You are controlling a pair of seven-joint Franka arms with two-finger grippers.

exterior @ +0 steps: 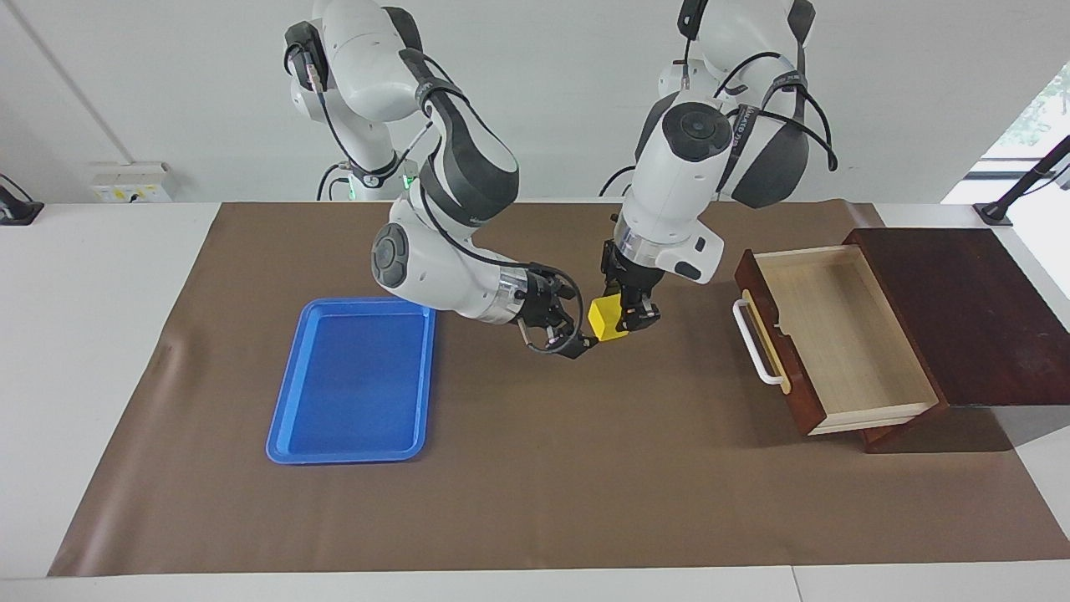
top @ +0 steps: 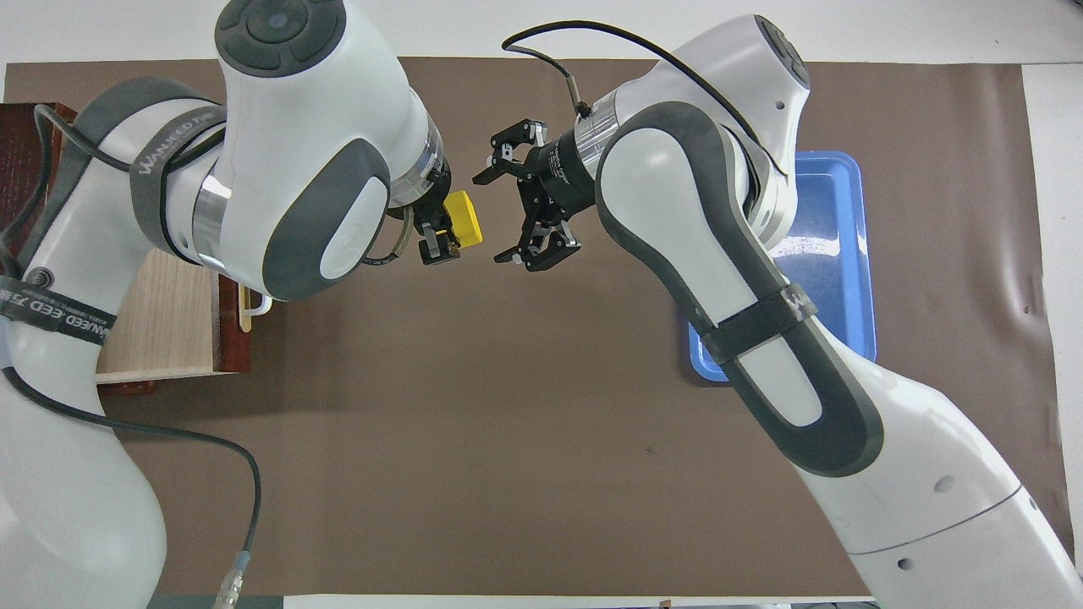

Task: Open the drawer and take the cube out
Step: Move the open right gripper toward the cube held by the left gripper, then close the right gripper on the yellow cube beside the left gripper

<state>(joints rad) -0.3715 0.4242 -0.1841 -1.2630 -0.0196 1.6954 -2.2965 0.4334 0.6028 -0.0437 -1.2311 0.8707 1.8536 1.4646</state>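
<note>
The yellow cube [exterior: 605, 318] [top: 465, 220] hangs in the air over the brown mat, with my left gripper [exterior: 625, 320] [top: 440, 230] shut on it from above. My right gripper [exterior: 578, 324] [top: 491, 218] is open and lies sideways, its fingertips level with the cube's free side. They do not touch it. The drawer [exterior: 836, 334] [top: 169, 313] is pulled out at the left arm's end of the table. Its pale wood inside is bare, and its white handle [exterior: 756, 344] faces the mat's middle. In the overhead view my left arm covers much of the drawer.
A blue tray [exterior: 351, 380] [top: 838, 254] with nothing in it lies on the mat toward the right arm's end. The dark wooden cabinet top [exterior: 961, 309] stands at the left arm's end. The brown mat [exterior: 543, 468] covers most of the table.
</note>
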